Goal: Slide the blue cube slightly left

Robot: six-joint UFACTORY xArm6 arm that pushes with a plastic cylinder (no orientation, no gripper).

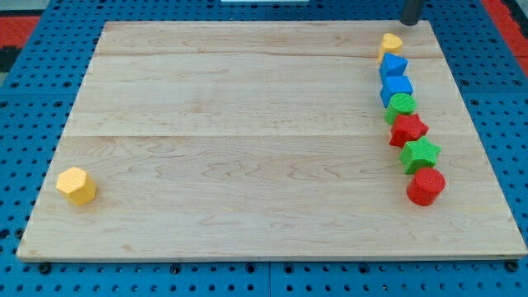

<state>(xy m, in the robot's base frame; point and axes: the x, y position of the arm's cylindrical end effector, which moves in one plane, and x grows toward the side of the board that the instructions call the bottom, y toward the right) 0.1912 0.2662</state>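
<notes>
The blue cube (397,87) sits in a column of blocks near the view's right side of the wooden board (247,148). Another blue block (393,66) touches it from above and a green round block (402,106) touches it from below. A yellow block (391,43) heads the column. My tip (410,22) is at the view's top right, just past the board's top edge, above and slightly right of the yellow block. It is well clear of the blue cube.
Below the green round block the column goes on with a red star (408,129), a green star (420,153) and a red cylinder (426,186). A yellow hexagonal block (76,185) lies alone at the view's bottom left.
</notes>
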